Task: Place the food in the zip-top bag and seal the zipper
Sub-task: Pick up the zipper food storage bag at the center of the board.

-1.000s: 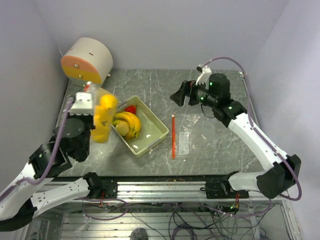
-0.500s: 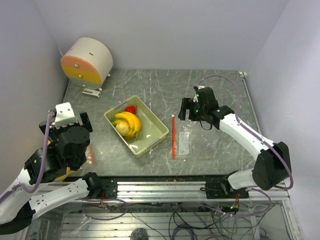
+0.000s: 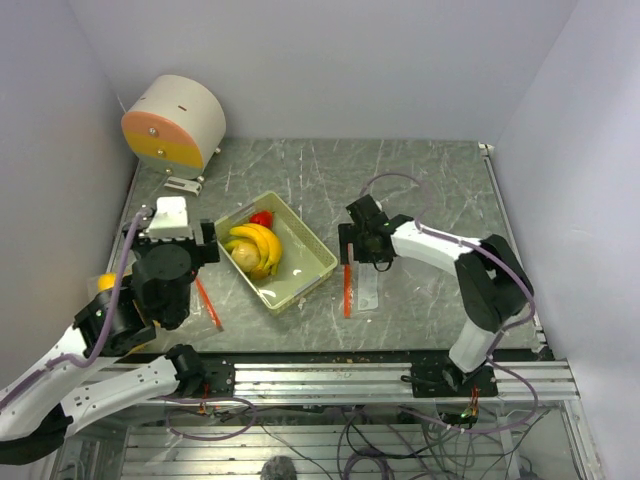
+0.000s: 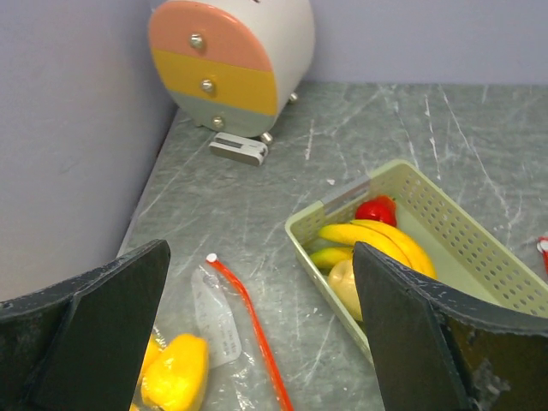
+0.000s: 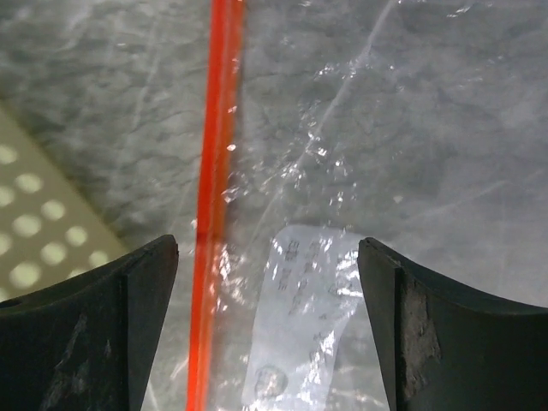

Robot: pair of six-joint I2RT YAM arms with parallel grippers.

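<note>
Seen from above, our left arm hides most of the near zip-top bag [image 4: 214, 308]. At the wrist we make out its zipper [image 4: 253, 330] and a yellow fruit [image 4: 175, 372], seemingly inside. Our left gripper [image 4: 261, 265] gapes empty. Our right gripper [image 5: 267, 248], jaws wide, hovers over a second bag [image 5: 385, 128], its edges cut off. Bananas [image 4: 372, 240] lie in the tray [image 4: 479, 257] on a grey marbled table [image 3: 420, 180] between lilac walls [image 3: 330, 60].

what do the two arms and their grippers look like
The left arm and right arm have white links, black joints and a lilac cable looping alongside. The left gripper and right gripper have broad black fingers, scuffed at the edges.
</note>
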